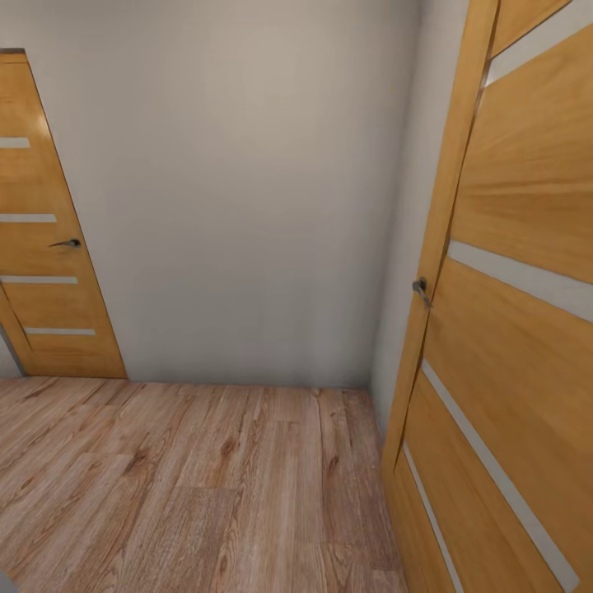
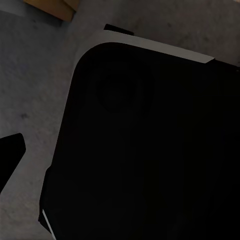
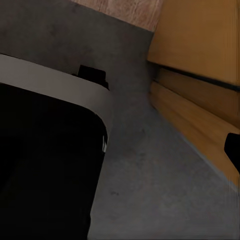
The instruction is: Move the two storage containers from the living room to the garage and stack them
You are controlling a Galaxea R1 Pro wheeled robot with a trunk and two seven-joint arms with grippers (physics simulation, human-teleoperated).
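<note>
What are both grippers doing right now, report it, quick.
Left gripper: cannot be told; one dark fingertip shows over grey concrete floor.
Right gripper: cannot be told; one dark fingertip shows beside a wooden door.

wall (image 1: 239, 189): pale grey | doors (image 1: 527, 329): honey-orange, pale stripes, 9 and 3 o'clock | plank floor (image 1: 189, 486): light brown grain | concrete floor (image 3: 150, 180): mottled dark grey | robot base (image 2: 145, 150): black, grey-edged

No readable text, labels, numbers or signs anywhere.
</note>
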